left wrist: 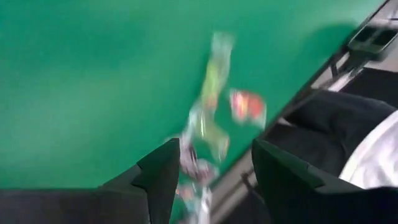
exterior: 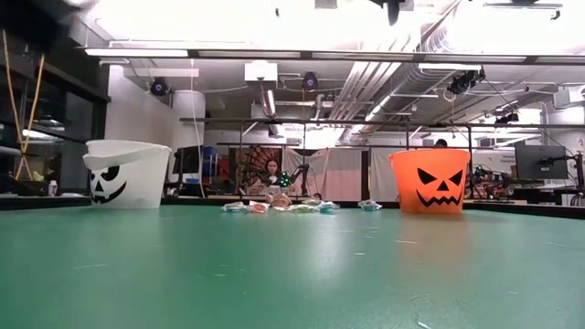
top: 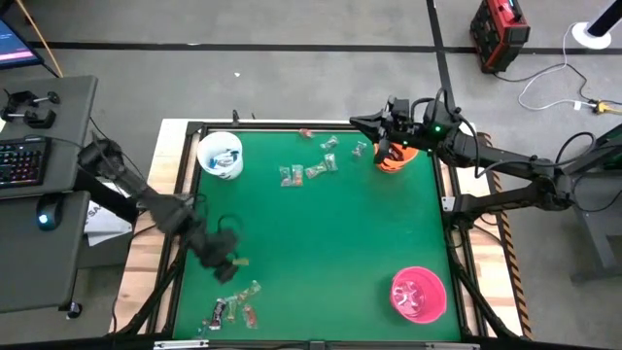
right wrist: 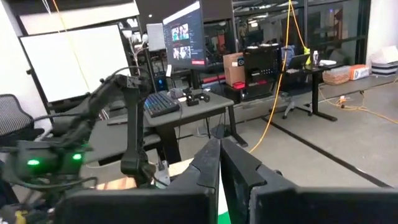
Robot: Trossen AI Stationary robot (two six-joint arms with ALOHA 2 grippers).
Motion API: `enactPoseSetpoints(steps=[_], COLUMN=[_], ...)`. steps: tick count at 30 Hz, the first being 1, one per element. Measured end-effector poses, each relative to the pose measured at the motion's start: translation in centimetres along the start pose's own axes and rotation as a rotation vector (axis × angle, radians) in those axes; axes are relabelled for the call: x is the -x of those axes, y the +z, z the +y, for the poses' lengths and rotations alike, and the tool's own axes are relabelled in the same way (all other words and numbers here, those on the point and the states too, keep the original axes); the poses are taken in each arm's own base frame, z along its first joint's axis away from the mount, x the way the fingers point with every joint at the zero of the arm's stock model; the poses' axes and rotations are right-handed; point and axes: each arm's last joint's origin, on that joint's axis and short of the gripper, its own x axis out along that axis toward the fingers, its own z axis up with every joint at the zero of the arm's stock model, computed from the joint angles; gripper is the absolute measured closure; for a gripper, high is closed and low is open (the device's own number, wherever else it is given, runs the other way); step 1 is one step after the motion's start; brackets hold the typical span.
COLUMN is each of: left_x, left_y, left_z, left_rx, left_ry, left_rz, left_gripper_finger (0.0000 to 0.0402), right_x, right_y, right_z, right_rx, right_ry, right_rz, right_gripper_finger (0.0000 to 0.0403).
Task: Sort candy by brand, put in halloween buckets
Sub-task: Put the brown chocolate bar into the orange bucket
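Three buckets stand on the green table: a white bucket point(top: 220, 156) point(exterior: 128, 174) at the far left, an orange bucket point(top: 394, 158) point(exterior: 430, 180) at the far right, and a pink bucket point(top: 419, 294) at the near right. One cluster of candy point(top: 311, 165) point(exterior: 292, 206) lies between the white and orange buckets. A second candy pile point(top: 235, 307) point(left wrist: 211, 112) lies near the table's near left corner. My left gripper point(top: 231, 264) point(left wrist: 214, 146) is open just above that pile and touches nothing. My right gripper point(top: 379, 126) point(right wrist: 219, 155) is shut, raised over the orange bucket's far rim.
A black frame point(top: 292, 124) edges the table. A desk with a keyboard point(top: 21, 160) stands off the left side. Cables and a red case point(top: 498, 34) lie on the floor beyond the far right. A person point(exterior: 271, 174) sits far behind the table.
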Motion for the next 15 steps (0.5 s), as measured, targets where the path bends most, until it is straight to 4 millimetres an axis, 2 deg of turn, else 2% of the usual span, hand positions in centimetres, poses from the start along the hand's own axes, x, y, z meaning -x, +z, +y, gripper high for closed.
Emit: enactPoseSetpoints(steps=[3,8,15], left_x=[-1.5,-4.4,-8.9], left_y=[-2.3,-4.5,-5.6], left_z=[-0.3,-1.3,-2.3], left_rx=[0.119,0.261,0.273], left_ry=[0.025,0.106,0.294], left_rz=[0.053,0.083,0.126], left_gripper_finger=[0.0224,0.0233,0.0234], right_x=[0.0,0.0,0.0], right_y=[-0.1,-0.5,-0.6], right_z=[0.0,-0.1,-0.1], right_rx=[-0.001,-0.005,0.014], right_ry=[-0.002,-0.008,-0.013], right_rz=[0.014,0.049,0.064], right_gripper_finger=[0.0396,0.0396,0.0396])
